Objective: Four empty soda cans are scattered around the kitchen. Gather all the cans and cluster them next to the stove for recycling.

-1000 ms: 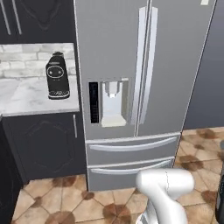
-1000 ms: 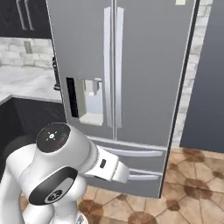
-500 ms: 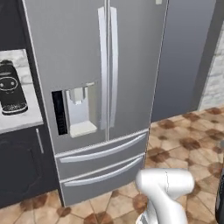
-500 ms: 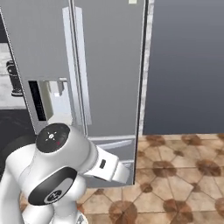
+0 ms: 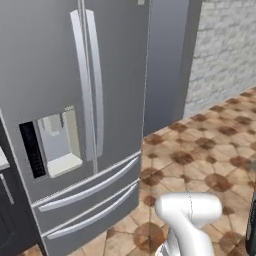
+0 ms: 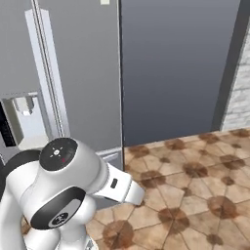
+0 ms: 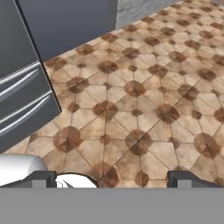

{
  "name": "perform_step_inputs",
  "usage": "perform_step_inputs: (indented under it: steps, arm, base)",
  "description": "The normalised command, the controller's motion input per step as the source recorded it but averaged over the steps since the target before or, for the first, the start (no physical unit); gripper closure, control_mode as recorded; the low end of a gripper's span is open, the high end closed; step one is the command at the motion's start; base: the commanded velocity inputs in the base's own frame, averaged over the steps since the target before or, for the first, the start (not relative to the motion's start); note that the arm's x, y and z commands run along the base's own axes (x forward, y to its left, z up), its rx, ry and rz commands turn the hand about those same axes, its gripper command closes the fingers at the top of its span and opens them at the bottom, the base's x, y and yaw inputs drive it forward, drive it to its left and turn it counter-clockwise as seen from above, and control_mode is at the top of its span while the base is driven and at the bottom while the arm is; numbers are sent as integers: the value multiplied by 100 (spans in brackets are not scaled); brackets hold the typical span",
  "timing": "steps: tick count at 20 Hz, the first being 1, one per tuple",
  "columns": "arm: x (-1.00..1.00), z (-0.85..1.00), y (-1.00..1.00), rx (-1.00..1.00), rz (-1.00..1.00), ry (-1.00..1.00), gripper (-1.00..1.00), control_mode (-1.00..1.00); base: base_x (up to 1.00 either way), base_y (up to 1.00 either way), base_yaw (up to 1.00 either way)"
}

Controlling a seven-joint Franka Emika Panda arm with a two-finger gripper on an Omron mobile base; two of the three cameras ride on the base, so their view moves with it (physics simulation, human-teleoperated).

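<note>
The soda cans and the stove are out of view. In the hand view my gripper [image 7: 116,178] is open, its two dark fingertips [image 7: 43,178] standing wide apart with nothing between them. It hangs over brown tiled floor [image 7: 144,100], pointing down and forward. The white arm rises at the bottom of the left base view [image 5: 187,215] and at the lower left of the right base view [image 6: 63,195].
A tall stainless fridge [image 5: 75,125] with a water dispenser [image 5: 57,142] stands to the left; its lower drawers [image 7: 22,100] are near the hand. A dark tall panel [image 6: 176,68] is beside it, then a grey brick wall [image 5: 225,45]. Open floor lies to the right.
The whole picture has slid left, so the base has moved or turned right. The counter with the black coffee machine has left the views; the dark panel shows more fully and the brick wall has come in.
</note>
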Motion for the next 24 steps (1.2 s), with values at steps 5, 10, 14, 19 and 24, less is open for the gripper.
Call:
perform_step_inputs:
  steps: [5,10,14,19,24]
  arm:
    - [0,0,0,0,0,0,-100,100]
    - [0,0,0,0,0,0,-100,100]
    - [0,0,0,0,0,0,-100,100]
    - [0,0,0,0,0,0,-100,100]
    - [0,0,0,0,0,0,-100,100]
  base:
    - [30,0,-41]
    - [30,-3,-40]
    - [37,0,-40]
    - [45,0,-40]
    - [53,0,-39]
